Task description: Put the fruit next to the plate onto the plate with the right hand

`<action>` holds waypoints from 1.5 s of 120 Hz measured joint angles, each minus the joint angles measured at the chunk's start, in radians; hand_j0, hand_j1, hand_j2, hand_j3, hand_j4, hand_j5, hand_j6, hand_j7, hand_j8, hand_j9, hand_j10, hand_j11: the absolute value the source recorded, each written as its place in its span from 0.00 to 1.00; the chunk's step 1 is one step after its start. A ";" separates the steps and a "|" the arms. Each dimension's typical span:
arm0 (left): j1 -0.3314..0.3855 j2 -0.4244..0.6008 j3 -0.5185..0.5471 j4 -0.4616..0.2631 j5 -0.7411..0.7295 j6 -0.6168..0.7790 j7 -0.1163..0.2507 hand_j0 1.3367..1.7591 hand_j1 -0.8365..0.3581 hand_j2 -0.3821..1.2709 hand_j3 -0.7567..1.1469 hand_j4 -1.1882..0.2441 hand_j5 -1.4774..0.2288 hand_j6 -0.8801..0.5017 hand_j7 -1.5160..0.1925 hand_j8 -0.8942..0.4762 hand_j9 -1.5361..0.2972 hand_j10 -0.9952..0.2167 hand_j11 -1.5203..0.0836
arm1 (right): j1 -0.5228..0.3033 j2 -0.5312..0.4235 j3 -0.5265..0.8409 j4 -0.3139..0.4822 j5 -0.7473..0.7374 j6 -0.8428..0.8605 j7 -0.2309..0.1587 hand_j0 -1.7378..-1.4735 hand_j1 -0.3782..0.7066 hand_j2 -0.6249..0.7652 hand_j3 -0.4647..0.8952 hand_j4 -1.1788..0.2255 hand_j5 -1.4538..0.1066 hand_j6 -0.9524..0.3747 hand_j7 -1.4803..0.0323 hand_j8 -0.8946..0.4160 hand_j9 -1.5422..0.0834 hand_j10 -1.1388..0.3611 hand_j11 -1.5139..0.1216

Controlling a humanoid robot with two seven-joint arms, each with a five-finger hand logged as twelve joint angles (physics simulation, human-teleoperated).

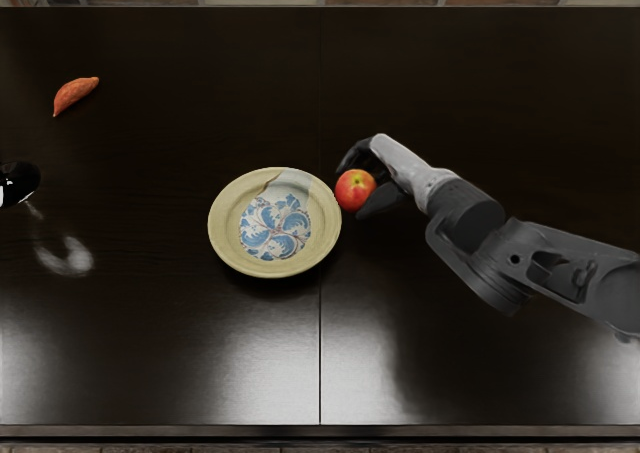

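In the head view, my right hand [365, 163] sits just right of the frame's centre. Its fingers [381, 208] are curled closed around the red apple [354, 189]. The apple is just beside the right rim of the plate [225, 223], not on it. A glossy black object shows at the left edge, and a sweet potato [75, 95] lies upper left.

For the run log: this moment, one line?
right robot hand: shut on apple | apple: on table, right of plate | left robot hand: not in view
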 joint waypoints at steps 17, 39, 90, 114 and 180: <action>0.000 0.000 0.000 0.000 0.000 0.000 0.000 0.76 0.76 0.26 0.40 0.67 0.69 0.47 0.71 0.48 0.67 0.63 0.76 | 0.009 0.037 0.000 0.000 -0.001 0.000 0.000 0.30 0.58 0.63 0.34 0.41 0.40 0.36 0.44 0.32 0.44 0.35 0.42; 0.000 0.000 0.000 0.000 0.000 0.000 0.000 0.76 0.76 0.26 0.40 0.67 0.69 0.47 0.71 0.48 0.67 0.63 0.76 | 0.013 0.086 -0.001 0.000 -0.003 0.001 0.000 0.30 0.58 0.63 0.34 0.40 0.40 0.36 0.44 0.32 0.45 0.35 0.43; 0.000 0.000 0.000 0.000 0.000 0.000 0.000 0.76 0.76 0.26 0.40 0.67 0.69 0.47 0.71 0.48 0.67 0.63 0.76 | 0.002 0.180 -0.041 0.000 -0.014 0.011 0.000 0.31 0.57 0.63 0.34 0.40 0.41 0.35 0.44 0.31 0.45 0.34 0.43; 0.000 0.000 0.000 0.000 0.000 0.000 0.000 0.76 0.76 0.26 0.40 0.67 0.69 0.47 0.71 0.48 0.67 0.63 0.76 | 0.010 0.196 -0.056 -0.038 -0.019 0.011 0.001 0.31 0.57 0.62 0.34 0.40 0.41 0.35 0.45 0.31 0.46 0.35 0.44; 0.000 0.000 0.000 0.000 0.000 0.000 0.000 0.76 0.76 0.26 0.40 0.67 0.69 0.47 0.71 0.48 0.67 0.63 0.76 | 0.069 0.111 0.047 -0.028 0.032 0.069 0.001 0.30 0.19 0.47 0.34 0.72 0.79 0.60 0.84 0.57 0.82 0.65 0.79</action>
